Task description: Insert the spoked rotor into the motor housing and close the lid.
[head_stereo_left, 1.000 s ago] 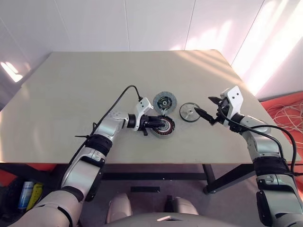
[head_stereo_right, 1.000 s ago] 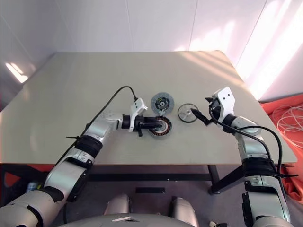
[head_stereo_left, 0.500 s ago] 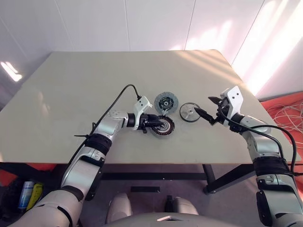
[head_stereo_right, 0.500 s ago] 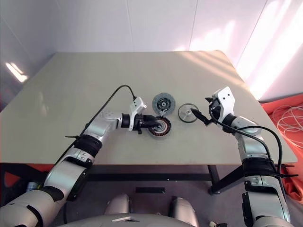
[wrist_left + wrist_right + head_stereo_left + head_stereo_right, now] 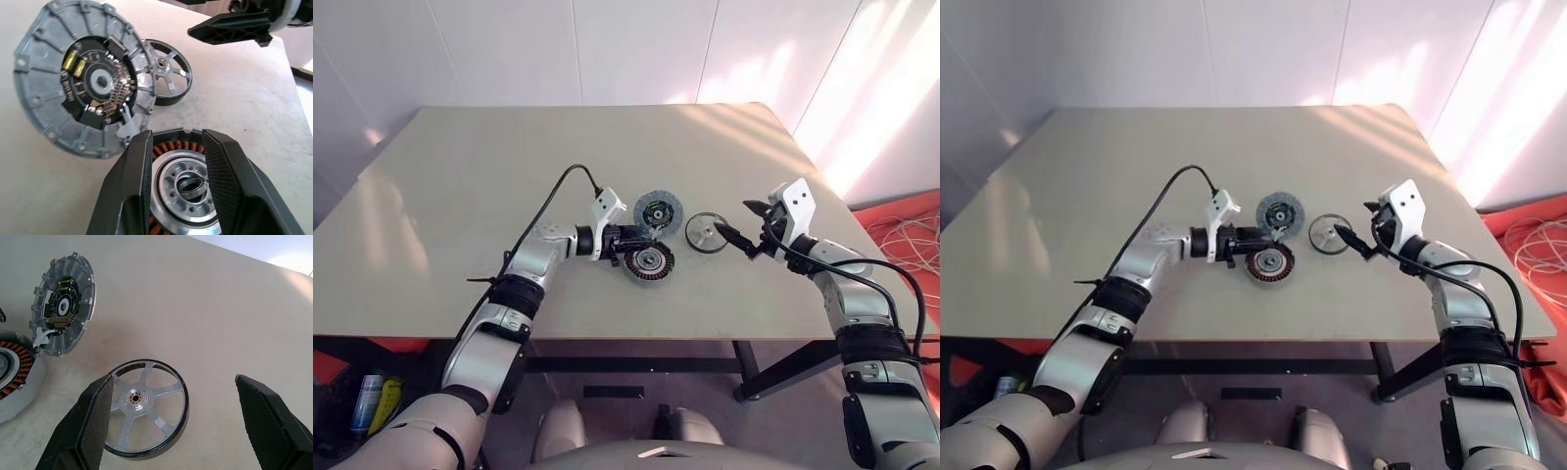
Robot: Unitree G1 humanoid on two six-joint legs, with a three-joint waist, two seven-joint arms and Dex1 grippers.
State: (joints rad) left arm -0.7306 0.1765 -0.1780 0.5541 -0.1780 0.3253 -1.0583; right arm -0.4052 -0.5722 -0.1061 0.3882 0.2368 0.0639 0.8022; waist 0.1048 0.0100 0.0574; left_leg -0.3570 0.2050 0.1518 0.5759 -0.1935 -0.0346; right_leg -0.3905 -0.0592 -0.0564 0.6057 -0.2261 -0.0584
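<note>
Left gripper (image 5: 625, 240) fingers narrow, empty, above wound disc (image 5: 649, 262). Right gripper (image 5: 744, 233) wide, beside spoked wheel (image 5: 707, 232). Lid (image 5: 658, 211) lay farther back. Risk: fingertip nudging wheel away.

You can't see the near rim of the copper-wound silver motor disc (image 5: 183, 188): the left gripper's black fingers (image 5: 129, 188) cover its sides, and the left wrist view's edge cuts it off. In the right wrist view, that disc is cropped too.
</note>
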